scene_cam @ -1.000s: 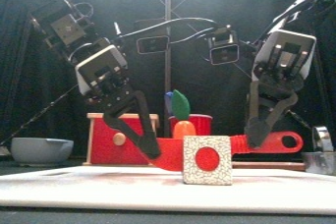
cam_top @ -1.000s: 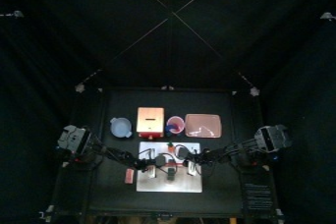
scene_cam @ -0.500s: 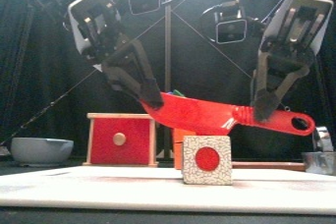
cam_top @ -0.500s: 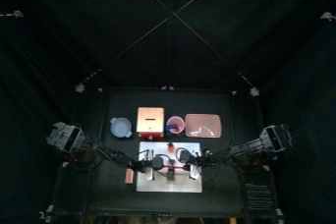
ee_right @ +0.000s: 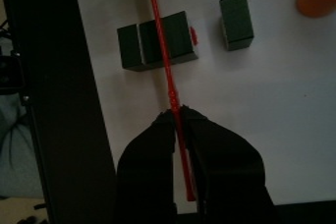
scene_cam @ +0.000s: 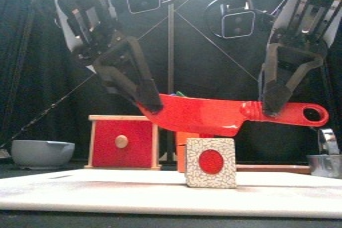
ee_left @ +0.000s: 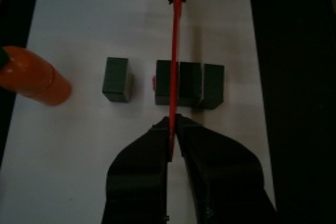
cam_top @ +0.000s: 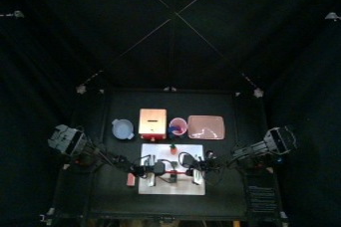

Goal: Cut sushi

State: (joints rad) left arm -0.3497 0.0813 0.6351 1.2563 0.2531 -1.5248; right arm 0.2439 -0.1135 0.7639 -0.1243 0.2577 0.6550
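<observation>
Directly under the red plastic knife (scene_cam: 214,115), clamped end-to-end by left gripper (scene_cam: 144,104) and right gripper (scene_cam: 271,110), sits the dark-wrapped sushi roll (ee_left: 187,81), long axis crossing the blade.

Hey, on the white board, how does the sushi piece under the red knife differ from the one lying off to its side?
The long sushi piece is clearly wider than the short sushi slice. The red knife passes over the long piece, while the short slice lies clear of the blade. The short slice sits nearer the orange object. Both are dark green blocks lying apart on the white cutting board.
</observation>
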